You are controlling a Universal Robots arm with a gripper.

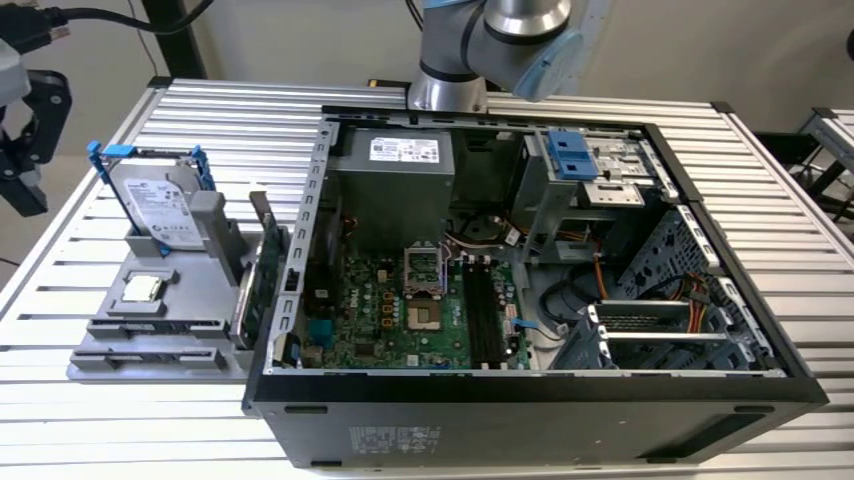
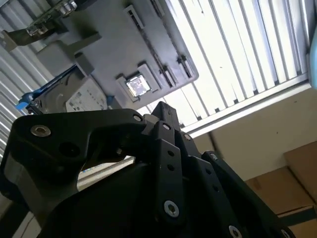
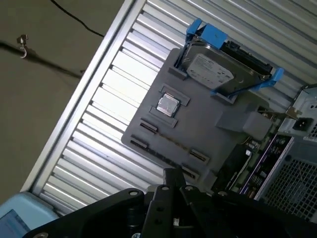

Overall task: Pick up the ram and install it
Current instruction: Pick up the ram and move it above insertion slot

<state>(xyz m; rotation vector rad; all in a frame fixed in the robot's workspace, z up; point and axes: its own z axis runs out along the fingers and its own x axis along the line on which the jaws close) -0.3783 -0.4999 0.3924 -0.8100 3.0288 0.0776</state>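
Note:
The ram (image 1: 246, 305) stands on edge in the two long holders at the front left of the grey holder tray (image 1: 160, 305), in front of the processor. My gripper (image 1: 24, 200) hangs beyond the table's edge at the exterior view's left, well apart from the tray and the ram. Its black fingers meet at the tip with nothing between them, as both wrist views show (image 2: 156, 111) (image 3: 171, 174). The open computer case (image 1: 534, 390) lies to the tray's right, with black memory slots (image 1: 483, 320) on the motherboard (image 1: 387, 310).
On the tray stand a silver hard drive in a blue frame (image 1: 158, 205) (image 3: 218, 69) and a small square processor (image 1: 142, 289) (image 3: 167, 105) (image 2: 137, 85). The slatted metal table (image 1: 80, 240) carries tray and case. The arm's base (image 1: 447, 90) stands behind the case.

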